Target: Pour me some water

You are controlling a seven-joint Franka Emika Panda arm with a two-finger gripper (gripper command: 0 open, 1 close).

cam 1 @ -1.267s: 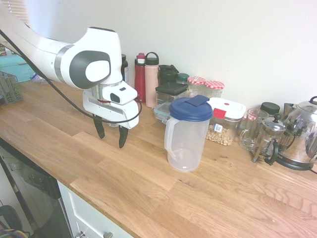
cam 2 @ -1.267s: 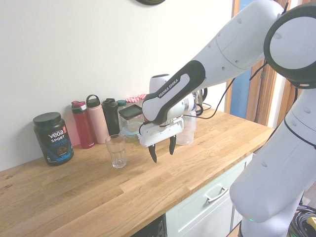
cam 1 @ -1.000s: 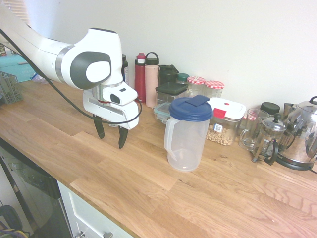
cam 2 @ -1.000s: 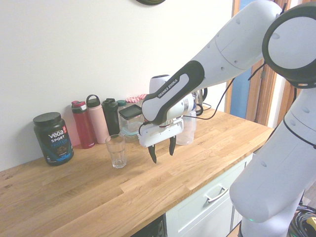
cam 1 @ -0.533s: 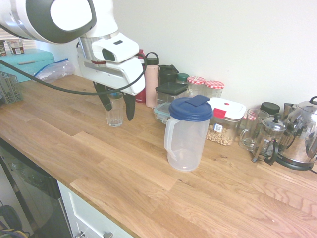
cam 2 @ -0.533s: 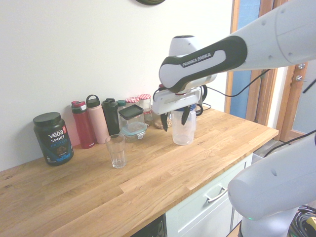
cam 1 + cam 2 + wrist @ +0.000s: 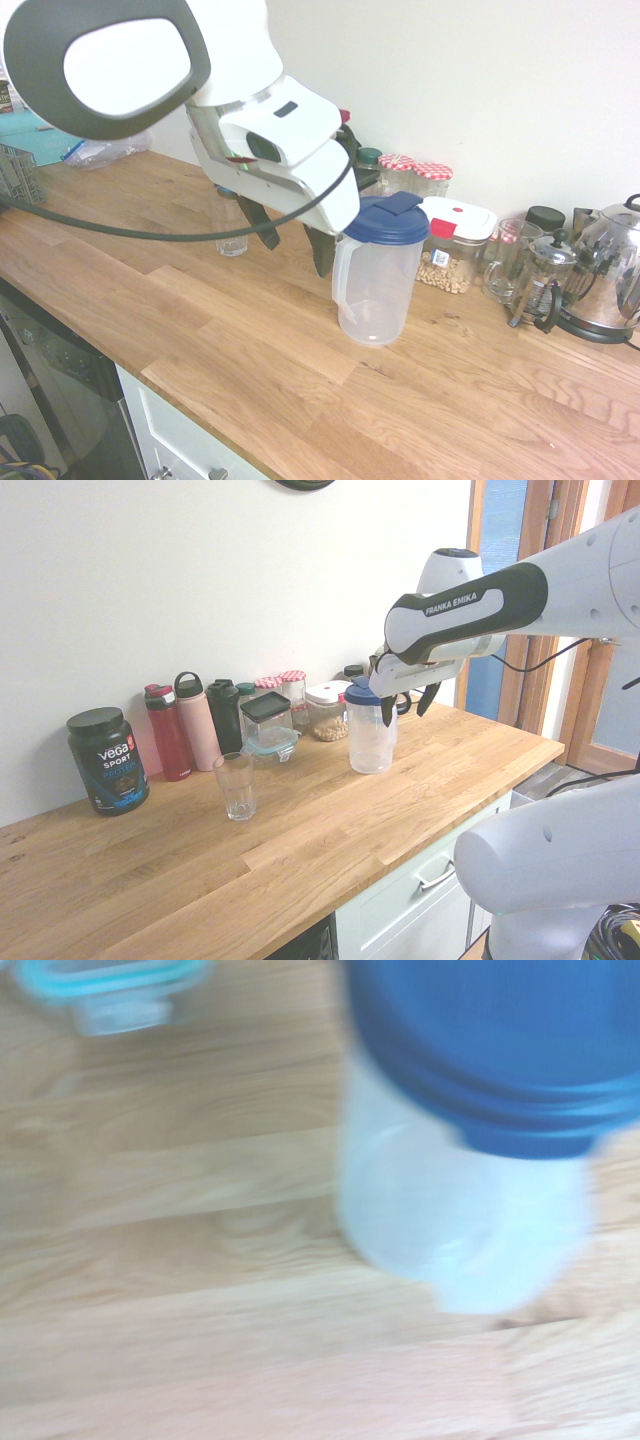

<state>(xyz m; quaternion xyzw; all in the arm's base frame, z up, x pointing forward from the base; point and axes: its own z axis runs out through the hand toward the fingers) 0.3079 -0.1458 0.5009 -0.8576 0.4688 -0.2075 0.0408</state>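
Reaching step: hand spread, near the pitcher
Next move: likely align with pitcher's handle, then grip
Glass: upright, apart

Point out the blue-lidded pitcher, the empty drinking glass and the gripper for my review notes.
Blue-lidded pitcher (image 7: 378,295): first exterior view, on its clear body.
Drinking glass (image 7: 238,788): second exterior view, on its side.
Gripper (image 7: 293,245): first exterior view, midway between its open fingertips.
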